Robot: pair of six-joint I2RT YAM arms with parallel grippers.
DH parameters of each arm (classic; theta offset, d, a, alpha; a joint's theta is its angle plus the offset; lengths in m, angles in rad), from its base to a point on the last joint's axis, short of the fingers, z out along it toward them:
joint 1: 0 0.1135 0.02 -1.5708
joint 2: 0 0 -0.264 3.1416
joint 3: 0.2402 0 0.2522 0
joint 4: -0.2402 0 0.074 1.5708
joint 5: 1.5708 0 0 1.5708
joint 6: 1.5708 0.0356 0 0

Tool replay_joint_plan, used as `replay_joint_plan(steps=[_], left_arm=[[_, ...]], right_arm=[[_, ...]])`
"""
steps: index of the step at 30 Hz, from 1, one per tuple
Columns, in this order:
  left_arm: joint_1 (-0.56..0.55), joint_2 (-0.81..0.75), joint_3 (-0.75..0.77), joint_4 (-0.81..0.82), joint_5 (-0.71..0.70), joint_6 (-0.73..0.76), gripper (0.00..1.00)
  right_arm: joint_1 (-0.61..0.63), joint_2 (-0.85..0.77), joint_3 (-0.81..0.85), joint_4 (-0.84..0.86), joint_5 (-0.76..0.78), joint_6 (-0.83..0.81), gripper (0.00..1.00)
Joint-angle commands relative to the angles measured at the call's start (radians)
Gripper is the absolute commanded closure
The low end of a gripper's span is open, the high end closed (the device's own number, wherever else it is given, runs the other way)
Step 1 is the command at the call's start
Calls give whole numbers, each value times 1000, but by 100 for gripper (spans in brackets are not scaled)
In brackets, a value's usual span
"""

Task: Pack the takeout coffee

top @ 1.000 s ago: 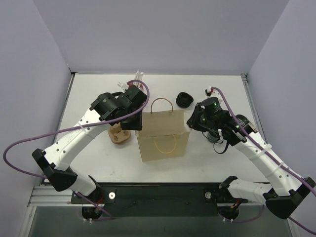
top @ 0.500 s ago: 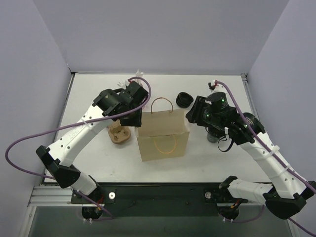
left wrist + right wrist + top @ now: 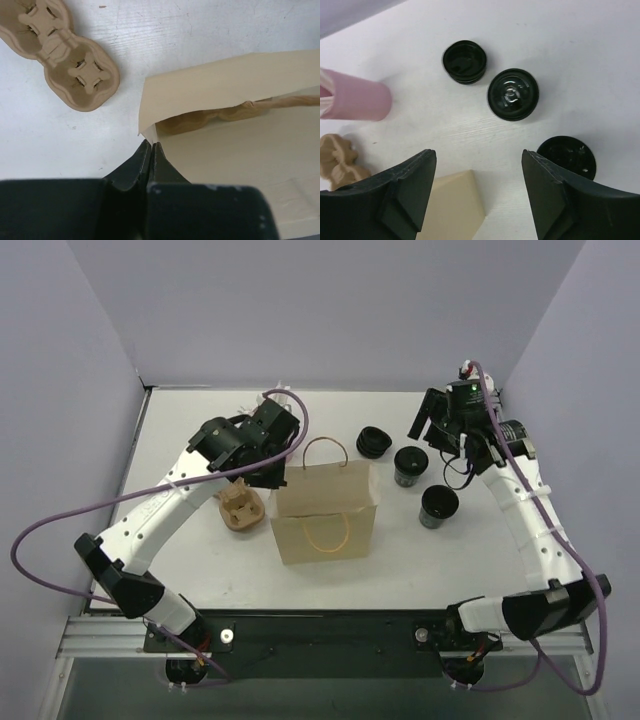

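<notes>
The brown paper bag (image 3: pixel 325 515) stands upright mid-table with its mouth open and rope handles. My left gripper (image 3: pixel 276 472) is shut on the bag's left rim corner; in the left wrist view its tips (image 3: pixel 150 145) pinch the paper edge of the bag (image 3: pixel 235 95). Two black coffee cups (image 3: pixel 411 465) (image 3: pixel 439 505) stand to the right of the bag. My right gripper (image 3: pixel 428 428) hovers open above and behind them, holding nothing. In the right wrist view the gripper (image 3: pixel 479 167) is over bare table, with the cups (image 3: pixel 513 94) (image 3: pixel 566 156) ahead and to the right, and the bag's corner (image 3: pixel 455 205) below.
A stack of black lids (image 3: pixel 373 442) (image 3: pixel 464 61) sits behind the bag. A brown pulp cup carrier (image 3: pixel 240 510) (image 3: pixel 65 65) lies left of it. A pink cup (image 3: pixel 355 100) with sticks in it stands upright at the back left.
My left gripper closed on the bag's left rim. The right gripper opened, left the bag's right edge and drew back to the far right. The bag shifted slightly left.
</notes>
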Motion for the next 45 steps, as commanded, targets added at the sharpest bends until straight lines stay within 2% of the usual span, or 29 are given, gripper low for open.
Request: replay_joint_plan(steps=[1,3,5,7,11,14,20,24,25,27,28,31,38,45], left_arm=[[2,-135,-113,119,81,21,100],[5,-183,-159,174,124,15,100],[2,-206,-208,213,141,7,100],[2,-232,-237,242,165,1,100],[5,-241,-234,260,185,22,100],[8,-232,-229,268,199,44,100],[11,-195,-194,239,198,65,100],[16,-188,-183,233,188,71,83],[16,-186,-180,230,187,75,74],[17,-184,-170,221,175,81,64],[17,-184,-167,213,169,82,56],[19,-191,-159,198,144,88,43],[25,-238,-156,190,89,85,21],[42,-290,-182,205,76,70,8]], right_arm=[[-111,155,68,-8,-35,-119,24],[-142,242,84,-11,-79,-168,21],[-183,299,118,-11,-206,-258,20],[-208,377,169,-32,-242,-297,16],[-239,501,221,-48,-360,-424,16],[-237,574,267,-92,-369,-466,17],[-233,606,284,-124,-340,-515,19],[-211,623,287,-126,-320,-548,20],[-196,628,289,-126,-311,-558,20],[-183,637,293,-126,-300,-562,19],[-170,638,295,-126,-271,-570,18],[-148,652,293,-129,-222,-585,16],[-140,667,287,-135,-187,-613,16],[-140,672,270,-137,-182,-625,17]])
